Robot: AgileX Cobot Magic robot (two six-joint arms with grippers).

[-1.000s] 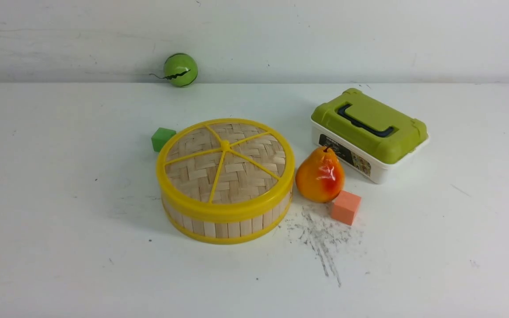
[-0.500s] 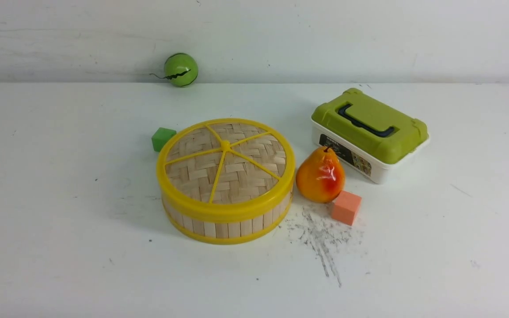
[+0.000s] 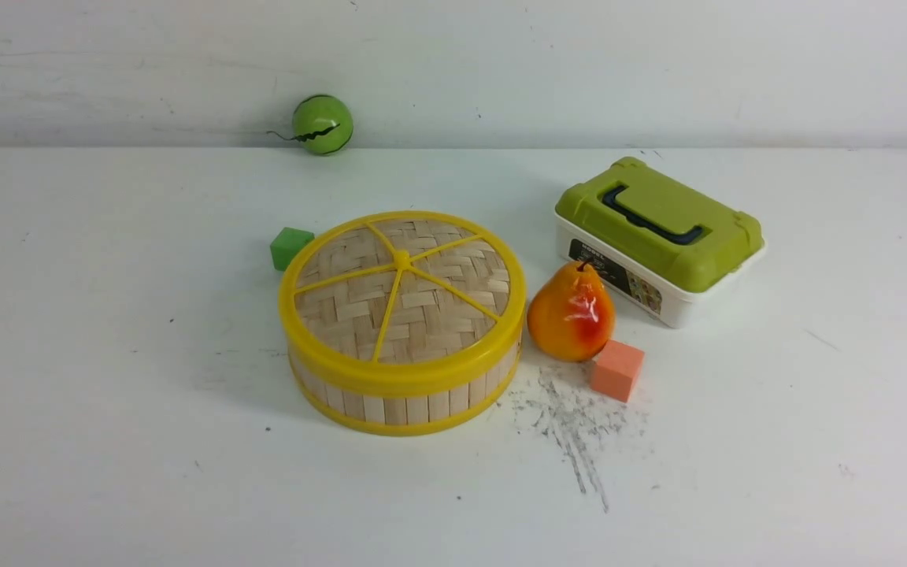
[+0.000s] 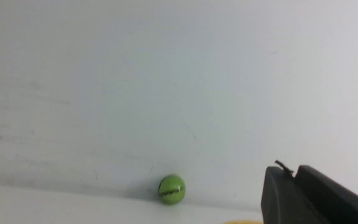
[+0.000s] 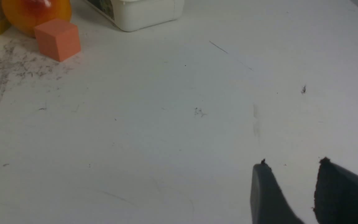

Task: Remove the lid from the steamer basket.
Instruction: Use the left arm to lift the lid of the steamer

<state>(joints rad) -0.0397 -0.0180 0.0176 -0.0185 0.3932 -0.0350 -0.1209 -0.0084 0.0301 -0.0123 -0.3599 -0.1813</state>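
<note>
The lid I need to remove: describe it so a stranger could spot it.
In the middle of the white table sits a round steamer basket, left of the pear. The lid covers it: woven bamboo, yellow rim, five yellow spokes, unlike the olive box lid with its dark handle.

A white table [image 3: 107, 394] is spread across the scene, lightly speckled, with grey scuff marks [image 3: 571, 425] smeared right of its middle. At the far edge it is met by a plain, faintly streaked white wall [image 3: 658, 71]. Everything is evenly lit.
</note>
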